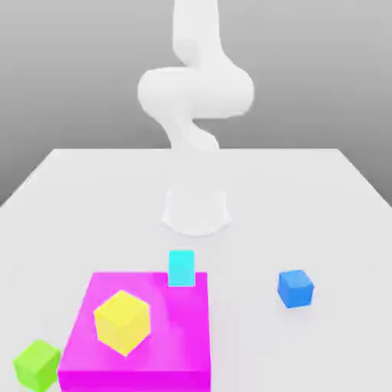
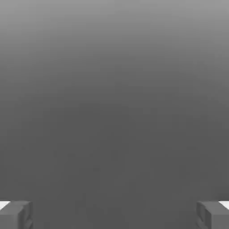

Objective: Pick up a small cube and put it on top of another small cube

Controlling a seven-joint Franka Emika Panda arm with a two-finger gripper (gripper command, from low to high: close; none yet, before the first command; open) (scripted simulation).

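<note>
Cubes: four small ones on the white table (image 1: 321,199), seen in the exterior view.
Yellow cube (image 1: 122,321): sits on top of the magenta block (image 1: 184,337), toward that view's left, turned corner-on to the camera.
Cyan cube (image 1: 181,268): on top of the block, at its far edge.
Blue cube (image 1: 295,289): on the table, well apart from the block, on the exterior view's right.
Green cube (image 1: 36,364): on the table just beside the block's near corner, on the exterior view's left.
Arm (image 1: 195,88): white, rises from a round base (image 1: 196,210) behind the block and runs up out of the picture.
Hand view: plain grey background, no cube or table in it; the exterior view supplies all the object positions.
Gripper (image 2: 114,215): two grey fingertips (image 2: 15,215) at opposite edges of the hand view, spread wide apart.
Grip: nothing between the fingers, nothing touched.
</note>
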